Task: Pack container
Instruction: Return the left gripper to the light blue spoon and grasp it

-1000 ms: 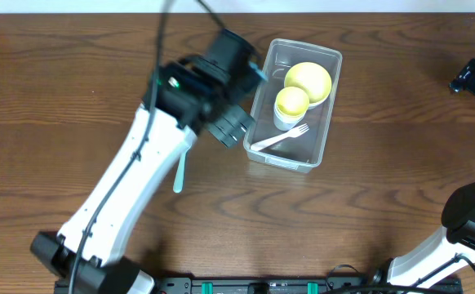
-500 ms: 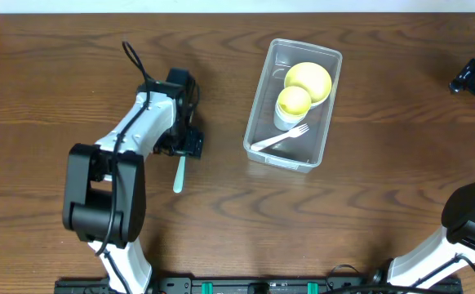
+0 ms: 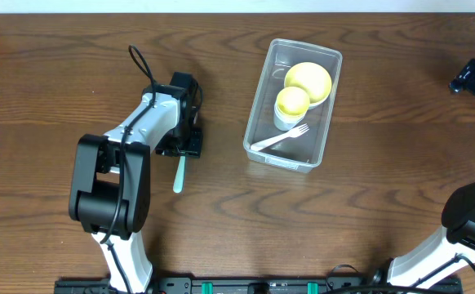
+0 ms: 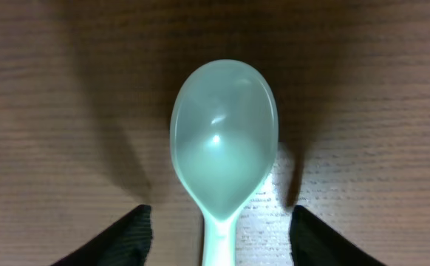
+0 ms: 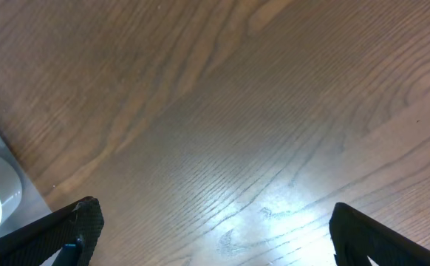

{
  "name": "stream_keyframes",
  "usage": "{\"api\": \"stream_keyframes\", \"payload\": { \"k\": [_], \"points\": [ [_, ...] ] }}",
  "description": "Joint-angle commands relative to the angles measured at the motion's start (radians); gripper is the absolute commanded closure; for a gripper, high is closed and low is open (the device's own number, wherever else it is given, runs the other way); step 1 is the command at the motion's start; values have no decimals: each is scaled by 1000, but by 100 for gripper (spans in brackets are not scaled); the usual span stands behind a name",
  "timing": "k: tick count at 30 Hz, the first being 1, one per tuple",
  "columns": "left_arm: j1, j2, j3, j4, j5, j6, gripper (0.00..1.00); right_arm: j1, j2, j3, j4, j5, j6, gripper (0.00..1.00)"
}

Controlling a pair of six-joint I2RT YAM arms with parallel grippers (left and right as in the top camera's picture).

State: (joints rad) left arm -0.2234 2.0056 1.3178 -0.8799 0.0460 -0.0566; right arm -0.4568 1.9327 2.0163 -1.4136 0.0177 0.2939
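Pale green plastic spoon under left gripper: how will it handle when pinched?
Pale green plastic spoon looks thin and translucent: probably light, fairly stiff. Its glossy finish suggests it may slip or pivot in the left gripper, whose fingers straddle the narrow neck. Flat on the wooden table, it would likely slide, not roll.

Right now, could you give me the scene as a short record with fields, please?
container: clear tub, on the table
inside container: yellow bowl, yellow cup, white fork
spoon: pale green, on the table, left of the container
left gripper: open, fingers either side of the spoon handle, not touching
right gripper: open, nothing between fingers
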Motion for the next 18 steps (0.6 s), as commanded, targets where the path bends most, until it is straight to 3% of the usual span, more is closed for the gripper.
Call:
{"api": "stream_keyframes", "payload": {
  "k": [1, 7, 11, 18],
  "points": [
    [0, 24, -8, 8, 0, 3, 50, -1, 5, -1, 0, 1, 9, 1],
    [0, 22, -2, -12, -1, 3, 94, -1, 5, -1, 0, 1, 9, 1],
    [0, -10, 90, -138, -1, 3, 94, -1, 5, -1, 0, 1, 9, 1],
    [-70, -155, 418, -396, 0, 76, 94, -1, 5, -1, 0, 1, 9, 1]
  ]
}}
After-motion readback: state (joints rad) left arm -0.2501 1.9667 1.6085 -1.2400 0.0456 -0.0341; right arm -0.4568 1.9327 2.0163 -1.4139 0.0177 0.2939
